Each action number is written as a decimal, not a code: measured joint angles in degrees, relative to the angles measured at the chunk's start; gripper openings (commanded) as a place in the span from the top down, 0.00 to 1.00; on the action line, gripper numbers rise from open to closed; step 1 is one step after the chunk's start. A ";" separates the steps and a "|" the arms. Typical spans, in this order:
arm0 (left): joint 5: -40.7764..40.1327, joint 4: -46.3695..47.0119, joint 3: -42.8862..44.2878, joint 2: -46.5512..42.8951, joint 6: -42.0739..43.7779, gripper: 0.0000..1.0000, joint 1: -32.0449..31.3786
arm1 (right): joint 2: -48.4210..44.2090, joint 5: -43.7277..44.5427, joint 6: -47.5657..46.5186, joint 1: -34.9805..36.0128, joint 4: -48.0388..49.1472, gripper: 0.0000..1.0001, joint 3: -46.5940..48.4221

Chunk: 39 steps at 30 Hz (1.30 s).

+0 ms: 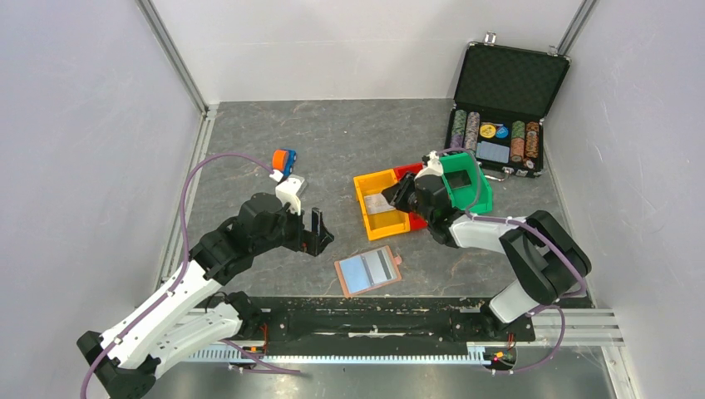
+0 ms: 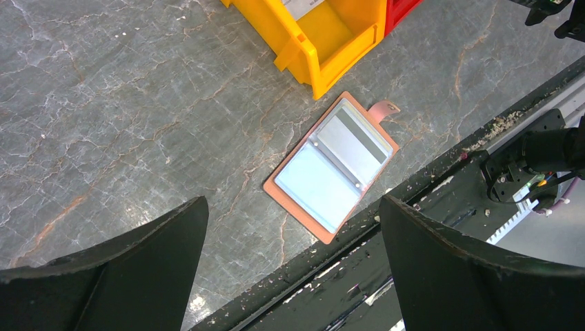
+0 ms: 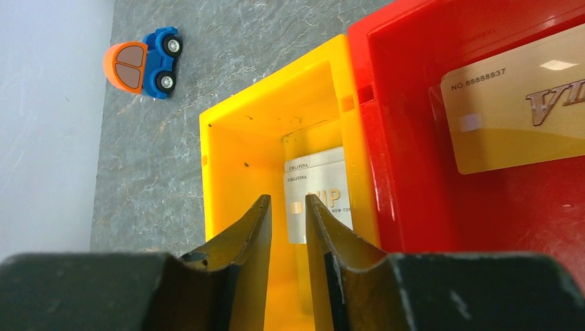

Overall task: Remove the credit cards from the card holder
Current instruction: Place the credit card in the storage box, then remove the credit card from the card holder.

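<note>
The card holder [image 1: 368, 271] [image 2: 331, 165] lies open and flat on the table near the front edge, its pale clear pockets facing up. My left gripper [image 1: 319, 232] [image 2: 291, 201] hovers to its left, wide open and holding nothing. My right gripper [image 1: 397, 196] [image 3: 288, 198] hangs over the yellow bin [image 1: 364, 208] [image 3: 214, 138], jaws slightly apart with nothing between them. Below it a white credit card [image 1: 380, 202] [image 3: 319, 176] lies in that bin. A gold credit card [image 3: 517, 110] rests in the red bin [image 1: 409, 170] [image 3: 414, 138].
A green bin [image 1: 478, 195] sits right of the red one, partly behind my right arm. A black chip case [image 1: 507, 83] stands open at the back right. A blue and orange toy car [image 1: 283, 160] [image 3: 141, 61] sits behind my left gripper. The black rail [image 2: 414, 262] runs along the front edge.
</note>
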 measured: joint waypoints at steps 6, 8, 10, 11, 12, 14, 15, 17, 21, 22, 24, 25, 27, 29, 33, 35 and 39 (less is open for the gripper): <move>0.00 0.00 0.00 0.00 0.00 0.00 0.00 | -3.39 1.84 -2.03 0.00 -3.45 0.70 0.00; 0.00 0.00 0.00 0.00 0.00 0.00 0.00 | -5.29 2.36 -3.10 0.00 -5.01 0.69 0.13; 0.00 0.00 0.00 0.00 0.00 0.00 0.00 | -7.26 2.36 -4.48 -0.02 -6.82 0.69 0.79; 0.00 0.00 0.00 0.00 0.00 0.00 0.00 | -8.02 2.27 -5.16 -0.04 -7.52 0.68 1.18; 0.00 0.00 0.00 0.00 0.00 0.00 0.00 | -8.92 2.05 -5.95 -0.02 -8.63 0.69 1.81; 0.00 0.00 0.00 0.00 0.00 0.00 0.00 | -10.36 1.53 -7.28 0.02 -10.29 0.68 2.73; 0.00 0.00 0.00 0.00 -0.02 0.00 0.00 | -11.04 1.09 -7.87 0.04 -11.02 0.68 3.06; 0.00 -0.02 0.00 0.02 -0.04 0.00 0.00 | -12.85 -0.11 -9.44 0.50 -13.38 0.68 3.67; 0.07 0.15 -0.07 0.37 -0.50 0.00 0.00 | -16.33 -1.90 -12.48 3.02 -18.78 0.68 3.96; 0.17 0.55 -0.31 0.39 -0.96 0.00 0.00 | -17.07 -2.25 -12.96 3.76 -19.93 0.68 3.96; 0.72 1.77 -1.22 0.37 -2.71 0.02 0.00 | -19.06 -3.26 -13.75 5.57 -22.14 0.68 3.76; 1.55 2.95 -2.21 0.37 -3.76 0.05 0.02 | -20.46 -3.85 -14.03 6.91 -22.86 0.68 3.23; 3.76 5.49 -4.83 0.55 -6.01 0.12 0.00 | -22.88 -4.48 -14.16 8.81 -23.52 0.68 1.64; 6.56 8.57 -7.96 1.42 -8.48 0.20 0.00 | -25.38 -5.07 -13.81 11.06 -23.54 0.68 -1.20; 12.20 16.33 -14.56 6.25 -13.88 0.35 0.00 | -27.56 -6.54 -12.15 14.78 -23.34 0.65 -7.26; 14.27 19.67 -17.16 8.83 -15.89 0.39 0.00 | -27.63 -7.10 -11.26 16.39 -23.32 0.63 -9.81; 16.48 25.00 -20.83 12.85 -18.73 0.47 0.00 | -27.47 -7.76 -9.77 18.84 -22.84 0.59 -13.11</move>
